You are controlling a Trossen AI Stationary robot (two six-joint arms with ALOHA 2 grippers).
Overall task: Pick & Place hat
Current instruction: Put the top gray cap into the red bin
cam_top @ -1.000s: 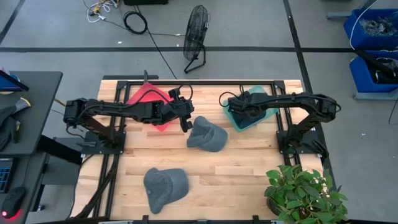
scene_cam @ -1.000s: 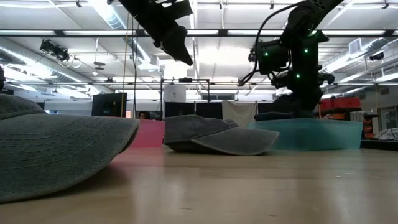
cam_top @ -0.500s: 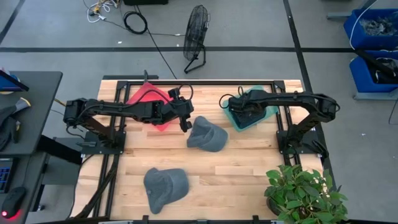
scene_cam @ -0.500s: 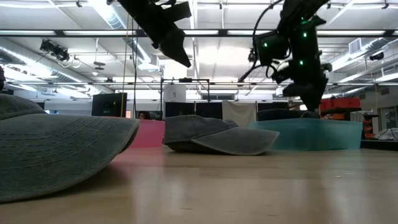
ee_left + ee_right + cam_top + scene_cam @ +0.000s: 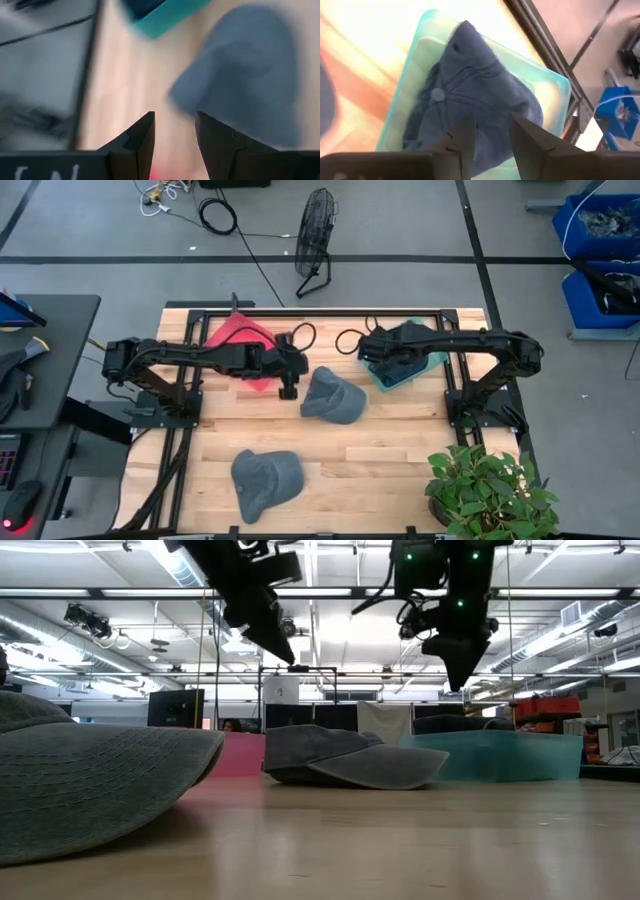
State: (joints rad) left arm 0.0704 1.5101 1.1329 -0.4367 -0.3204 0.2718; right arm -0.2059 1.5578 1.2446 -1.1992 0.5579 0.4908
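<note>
A grey hat [image 5: 333, 395] lies brim-down mid-table; the low view shows it too [image 5: 340, 755]. A second grey hat [image 5: 265, 480] rests near the front edge. A dark blue hat [image 5: 470, 90] lies inside the teal bin [image 5: 412, 366]. My left gripper [image 5: 288, 388] hovers open just left of the middle hat, which shows in its wrist view [image 5: 245, 75]. My right gripper [image 5: 365, 346] hangs open above the teal bin's left edge, high over it in the low view [image 5: 455, 670].
A red bin [image 5: 243, 340] sits at the far left under my left arm. A potted plant [image 5: 485, 495] stands at the table's near right corner. Bare wood lies between the two grey hats and right of the middle one.
My right gripper has risen out of the teal bin and drawn toward the table's left, leaving the blue hat lying in the bin. My left gripper has shifted a little toward the left and near edge and dipped slightly beside the middle hat.
</note>
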